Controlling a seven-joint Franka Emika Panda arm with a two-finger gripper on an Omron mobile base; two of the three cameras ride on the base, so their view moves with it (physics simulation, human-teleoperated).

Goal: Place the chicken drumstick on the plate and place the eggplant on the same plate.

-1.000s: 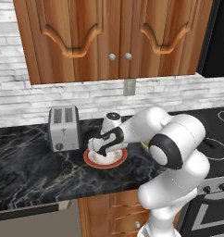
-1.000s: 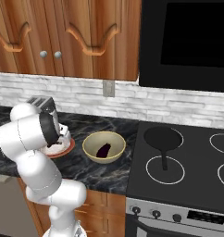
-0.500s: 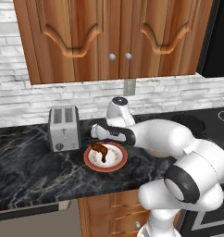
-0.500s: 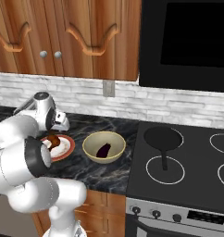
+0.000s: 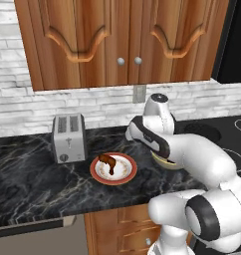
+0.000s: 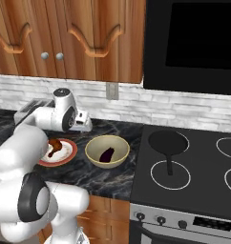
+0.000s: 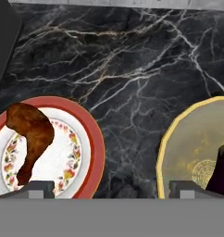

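**A:** so where's everything sitting? The black marble counter (image 5: 33,184) carries the plate (image 5: 113,168) right beside the toaster (image 5: 68,138), with the tan bowl (image 6: 107,151) just on the plate's other side.

**B:** yep. The chicken drumstick (image 7: 29,136) lies on the plate, and in the hand view its fat end points up and its thin end down. The eggplant (image 6: 107,154) is inside the bowl, lying slantwise. The tool (image 7: 112,189) hangs spread wide above the counter between the two, holding nothing.

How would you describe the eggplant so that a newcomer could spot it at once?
On the counter, left of the stove, sits a tan bowl. The eggplant lies inside: a small dark purple oval, unlike the brown drumstick on the red-rimmed plate beside it.
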